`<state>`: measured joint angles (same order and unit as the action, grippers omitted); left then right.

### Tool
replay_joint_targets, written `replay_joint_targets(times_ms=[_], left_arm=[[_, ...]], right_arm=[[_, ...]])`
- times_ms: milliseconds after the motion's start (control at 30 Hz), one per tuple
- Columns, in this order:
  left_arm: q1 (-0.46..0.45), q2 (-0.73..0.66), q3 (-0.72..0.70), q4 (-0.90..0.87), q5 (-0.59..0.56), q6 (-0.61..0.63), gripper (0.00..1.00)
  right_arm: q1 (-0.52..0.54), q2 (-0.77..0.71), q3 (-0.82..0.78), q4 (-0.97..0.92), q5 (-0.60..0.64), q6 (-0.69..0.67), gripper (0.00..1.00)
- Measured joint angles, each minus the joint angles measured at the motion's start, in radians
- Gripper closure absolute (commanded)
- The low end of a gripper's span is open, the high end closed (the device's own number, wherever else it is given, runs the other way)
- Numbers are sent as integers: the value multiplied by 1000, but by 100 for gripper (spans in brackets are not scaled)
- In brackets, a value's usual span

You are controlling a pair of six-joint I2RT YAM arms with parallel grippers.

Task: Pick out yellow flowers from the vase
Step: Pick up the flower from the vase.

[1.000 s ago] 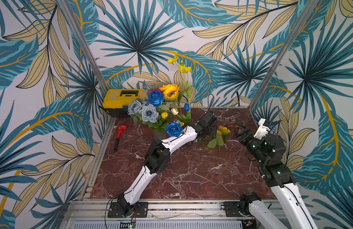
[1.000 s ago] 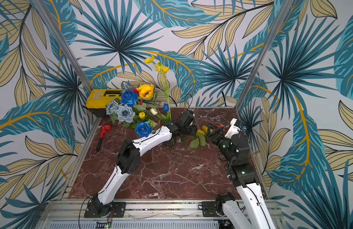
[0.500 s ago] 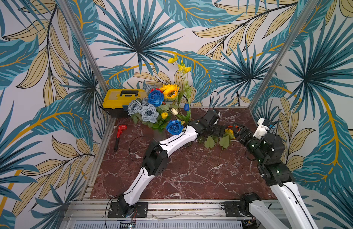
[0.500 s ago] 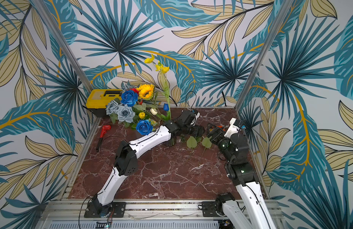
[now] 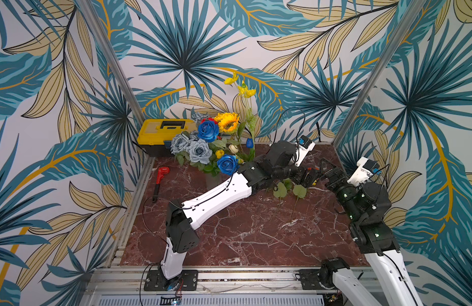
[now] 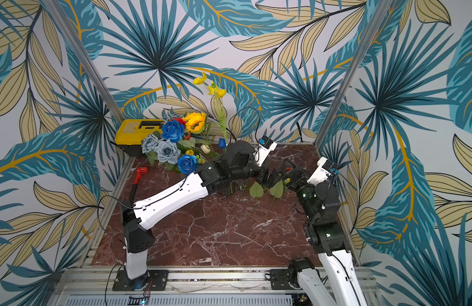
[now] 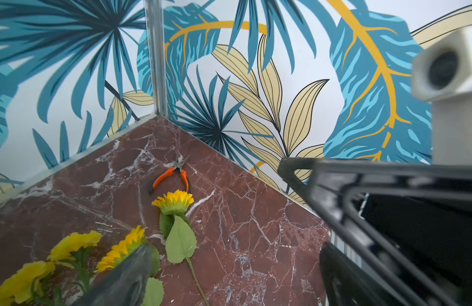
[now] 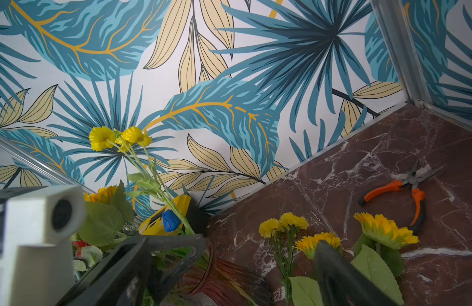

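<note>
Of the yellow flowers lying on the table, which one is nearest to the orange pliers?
The lone sunflower with the broad green leaf: its head lies right beside the pliers, while the other yellow flowers lie farther off.

Front tabletop [image 5: 256, 238] open; yellow flowers [image 7: 174, 202], pliers [image 7: 174, 176], bouquet [image 5: 200, 151], toolbox [image 5: 160, 129] crowd the back.

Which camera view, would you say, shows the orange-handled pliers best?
The right wrist view: the pliers lie large and clear. The left wrist view shows them smaller, behind a sunflower; both top views show almost nothing of them.
</note>
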<state>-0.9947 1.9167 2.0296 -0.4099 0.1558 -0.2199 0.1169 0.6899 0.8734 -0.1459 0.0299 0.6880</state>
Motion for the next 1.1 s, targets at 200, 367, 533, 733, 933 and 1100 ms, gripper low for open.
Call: replay_joint_targets(times_ms=[200,367,533,733,933,1100], left_arm=[[-6,-145,-86,-23,-47,43,1],[-42,-333,-148,50,-82,71,1],[-31,-613,-319,136,-241,90,0],[150,-921,-661,205,-406,8,0],[281,-1096,-926,187,-527,-80,1],[371,-1162,-1022,144,-560,-149,1]], right_arm=[[0,72,27,46,-26,-13,5],[8,174,33,40,-123,-74,6],[15,294,72,72,-279,-132,13],[67,432,145,137,-410,-219,26],[177,603,313,155,-496,-360,31],[235,713,443,144,-565,-468,44]])
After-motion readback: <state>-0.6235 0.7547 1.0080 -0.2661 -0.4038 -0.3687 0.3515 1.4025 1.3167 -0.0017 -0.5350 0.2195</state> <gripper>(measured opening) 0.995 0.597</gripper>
